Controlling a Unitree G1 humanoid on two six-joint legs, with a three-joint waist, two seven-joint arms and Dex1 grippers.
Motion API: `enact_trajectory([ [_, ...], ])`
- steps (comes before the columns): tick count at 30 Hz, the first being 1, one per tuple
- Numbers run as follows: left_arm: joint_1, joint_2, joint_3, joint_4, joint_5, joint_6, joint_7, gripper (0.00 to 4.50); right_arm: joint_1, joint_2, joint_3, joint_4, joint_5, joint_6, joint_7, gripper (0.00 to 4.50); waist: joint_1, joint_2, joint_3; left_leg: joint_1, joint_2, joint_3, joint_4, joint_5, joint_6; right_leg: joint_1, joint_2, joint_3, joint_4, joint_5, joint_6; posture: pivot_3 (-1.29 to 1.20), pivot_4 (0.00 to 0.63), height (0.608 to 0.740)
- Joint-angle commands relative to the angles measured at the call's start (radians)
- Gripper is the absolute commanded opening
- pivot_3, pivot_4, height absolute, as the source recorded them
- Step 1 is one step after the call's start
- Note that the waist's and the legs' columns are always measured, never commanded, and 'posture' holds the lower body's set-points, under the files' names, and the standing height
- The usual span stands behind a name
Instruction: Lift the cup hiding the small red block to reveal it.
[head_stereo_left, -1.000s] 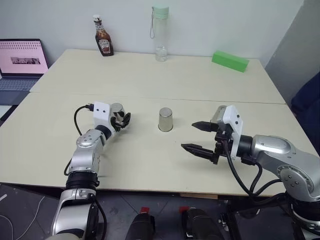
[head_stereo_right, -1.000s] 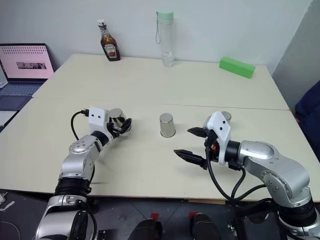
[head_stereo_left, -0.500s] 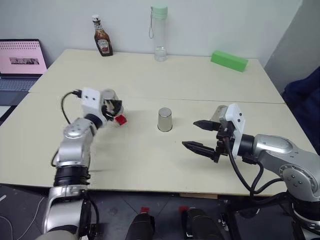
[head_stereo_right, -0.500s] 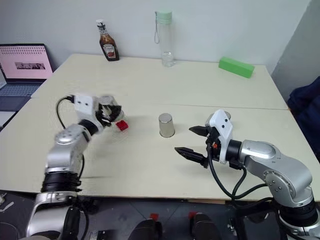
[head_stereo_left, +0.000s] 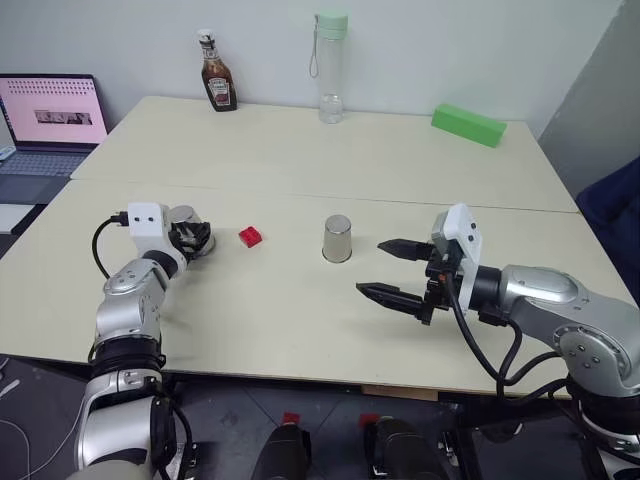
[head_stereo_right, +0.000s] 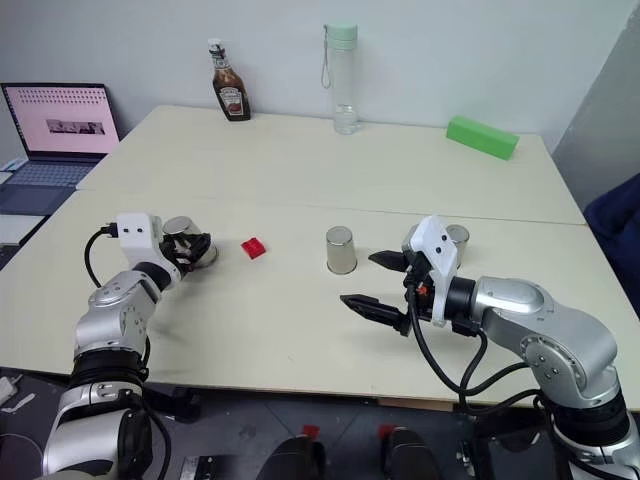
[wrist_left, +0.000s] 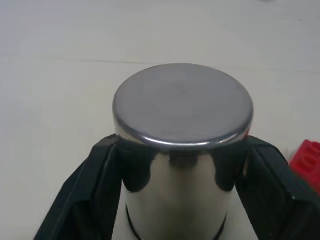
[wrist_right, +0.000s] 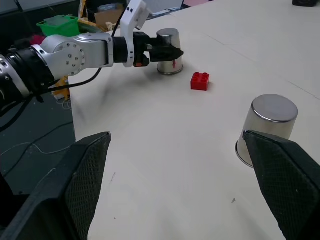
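The small red block (head_stereo_left: 250, 236) lies uncovered on the pale table (head_stereo_left: 300, 330), left of centre. Just left of it a silver cup (wrist_left: 182, 100) stands upside down, low at the table top, and my left gripper (head_stereo_left: 195, 240) is shut on it, one black finger on each side. A second upturned cup (head_stereo_left: 337, 239) sits mid-table. A third cup (head_stereo_right: 458, 236) peeks out behind my right wrist. My right gripper (head_stereo_left: 370, 267) hovers open and empty to the right of the middle cup, pointing left.
At the table's far edge stand a ketchup bottle (head_stereo_left: 216, 84) and a clear water bottle (head_stereo_left: 329, 65). A long green block (head_stereo_left: 465, 124) lies at the far right. A laptop (head_stereo_left: 55, 110) sits off the far left corner.
My left gripper carried its cup to the left off the red block, which now lies bare, and the cup stands upside down beside it. The right arm stayed put. The camera shifted a little.
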Motion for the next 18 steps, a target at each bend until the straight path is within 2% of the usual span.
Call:
enact_trajectory([
  [1, -0.016, 0.025, -0.009, 0.009, 0.019, -0.041, -0.010, 4.40, -0.022, -0.004, -0.022, -0.028, 0.030, 0.005, -0.001, 4.50, 0.000, 0.000, 0.000, 0.000, 0.000, 0.000, 0.000, 0.000, 0.000, 0.000, 0.000, 0.000, 0.000, 0.000, 0.000, 0.00, 0.150, 0.740],
  [3, 0.004, 0.045, -0.007, -0.038, 0.008, -0.012, -0.031, 4.48, -0.020, -0.005, -0.019, -0.034, 0.031, 0.006, -0.002, 4.50, 0.000, 0.000, 0.000, -0.001, 0.000, 0.000, 0.000, 0.000, 0.000, -0.001, 0.000, 0.000, 0.000, 0.000, -0.001, 0.00, 0.150, 0.740],
  [6, 0.082, 0.108, 0.004, -0.225, -0.033, 0.115, -0.089, 4.48, -0.020, -0.008, -0.025, -0.037, 0.043, 0.010, -0.007, 4.50, -0.010, 0.000, 0.000, -0.001, 0.001, 0.000, -0.001, 0.000, 0.000, -0.001, 0.000, 0.000, 0.000, 0.001, -0.001, 0.00, 0.150, 0.740],
  [10, 0.306, 0.288, 0.027, -0.576, -0.097, 0.363, -0.220, 4.48, -0.001, -0.028, -0.033, -0.033, 0.047, 0.005, 0.003, 4.50, -0.025, -0.001, 0.000, 0.000, 0.001, 0.001, -0.002, 0.000, 0.000, -0.002, -0.001, 0.001, 0.000, 0.001, -0.003, 0.00, 0.150, 0.740],
  [14, 0.507, 0.431, 0.156, -0.796, -0.209, 0.536, -0.357, 4.48, 0.019, -0.034, -0.039, -0.021, 0.052, 0.001, 0.010, 4.50, -0.021, 0.001, 0.001, 0.000, 0.001, 0.000, -0.003, 0.000, 0.000, -0.002, -0.002, -0.001, 0.001, -0.003, -0.002, 0.00, 0.150, 0.740],
  [18, 0.604, 0.480, 0.265, -0.898, -0.278, 0.595, -0.437, 4.48, 0.021, -0.046, -0.045, 0.004, 0.047, -0.006, 0.029, 4.50, -0.016, 0.002, 0.001, 0.001, 0.002, -0.001, -0.002, 0.000, 0.000, -0.001, -0.003, -0.004, 0.000, -0.007, -0.007, 0.00, 0.150, 0.740],
])
